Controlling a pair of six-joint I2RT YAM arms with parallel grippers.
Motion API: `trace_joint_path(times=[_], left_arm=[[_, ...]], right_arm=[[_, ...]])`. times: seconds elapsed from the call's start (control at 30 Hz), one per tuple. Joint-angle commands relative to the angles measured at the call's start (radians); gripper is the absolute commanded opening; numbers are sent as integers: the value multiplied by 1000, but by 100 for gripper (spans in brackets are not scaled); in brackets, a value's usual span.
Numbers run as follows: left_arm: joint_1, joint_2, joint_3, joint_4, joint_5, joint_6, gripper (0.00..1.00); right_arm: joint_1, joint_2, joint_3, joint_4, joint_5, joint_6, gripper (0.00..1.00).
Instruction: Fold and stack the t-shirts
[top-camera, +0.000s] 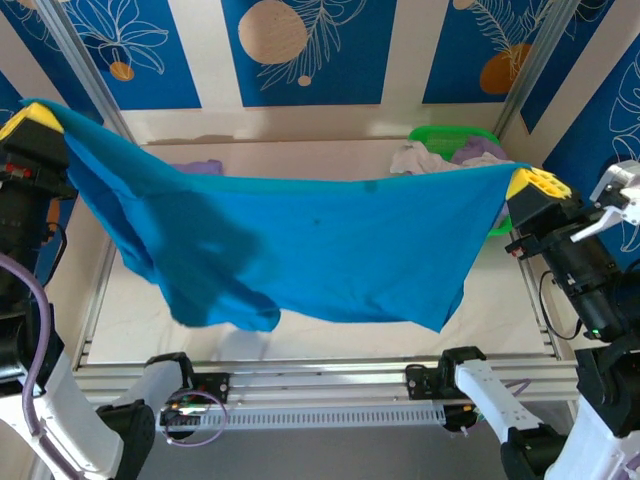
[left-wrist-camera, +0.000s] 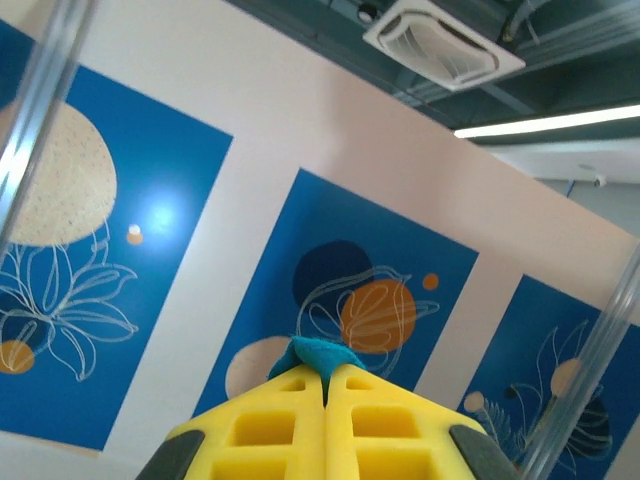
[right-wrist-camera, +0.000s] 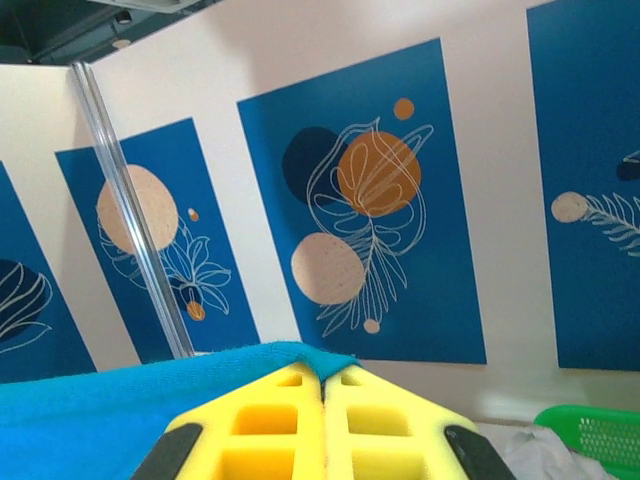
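A teal-blue t-shirt (top-camera: 300, 245) hangs stretched in the air across the table, held up by both arms. My left gripper (top-camera: 35, 118) is raised at the far left, shut on one corner; a tuft of the teal cloth (left-wrist-camera: 320, 352) pokes out between its yellow fingers (left-wrist-camera: 270, 425). At the right, my right gripper (top-camera: 530, 180) is shut on the other corner, and the teal cloth (right-wrist-camera: 150, 385) drapes away to the left of its yellow fingers (right-wrist-camera: 380, 420). A lilac t-shirt (top-camera: 200, 167) lies behind the hanging one. White and lilac t-shirts (top-camera: 440, 155) sit at the green basket.
The green plastic basket (top-camera: 452, 135) stands at the back right of the white table (top-camera: 500, 320); its rim (right-wrist-camera: 590, 430) shows low in the right wrist view. Metal frame posts (top-camera: 90, 70) rise at both back corners. The table's rail (top-camera: 320, 375) runs along the near edge.
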Motion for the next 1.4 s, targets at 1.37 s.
trace_joint_path(times=[1.37], left_arm=[[13, 252, 70, -2, -41, 138, 0]], right_arm=[[-41, 125, -117, -11, -66, 32, 0]])
